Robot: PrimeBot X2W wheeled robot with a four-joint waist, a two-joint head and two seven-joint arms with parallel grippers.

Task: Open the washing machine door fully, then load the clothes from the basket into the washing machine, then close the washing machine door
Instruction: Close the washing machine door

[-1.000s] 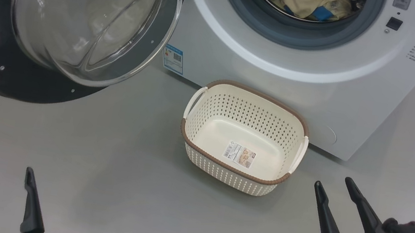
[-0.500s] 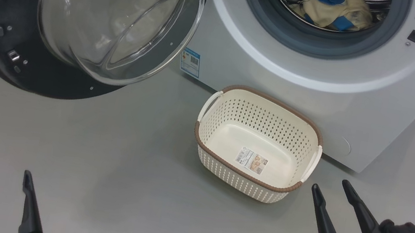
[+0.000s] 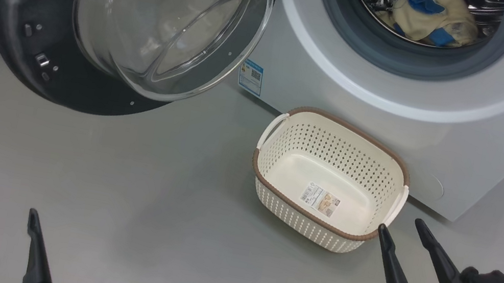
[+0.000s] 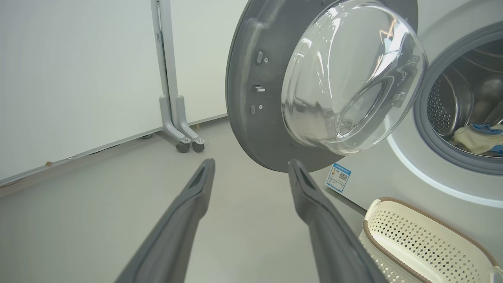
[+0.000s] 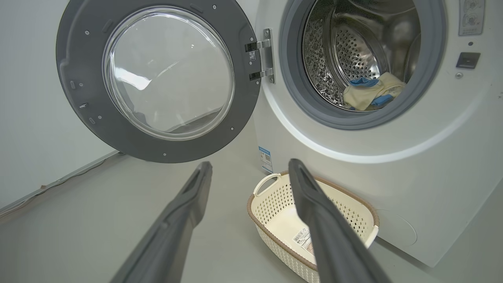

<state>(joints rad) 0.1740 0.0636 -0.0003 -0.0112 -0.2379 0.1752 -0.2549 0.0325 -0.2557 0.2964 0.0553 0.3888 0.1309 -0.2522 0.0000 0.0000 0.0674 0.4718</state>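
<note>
On the grey floor [image 3: 146, 185], head view: left gripper [image 3: 9, 218] and right gripper [image 3: 400, 226] both have fingers spread wide, holding and touching nothing. The basket [image 3: 324, 144] sits upright just before the washing machine [image 3: 345, 85], long axis along its front. The base sticker [image 3: 322, 200] has print too small to read.

Left wrist view: the washing machine door [image 4: 251, 98] is swung open, glass bowl bulging toward the drum side.

Right wrist view: the clothes [image 5: 371, 94] lie in the drum [image 5: 353, 51]. The blue label [image 5: 266, 159] low on the front is unreadable.

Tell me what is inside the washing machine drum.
Cream-yellow clothes with blue trim lie low in the steel drum. The grey gasket covers the drum's near bottom edge, so anything lying there cannot be seen.
</note>
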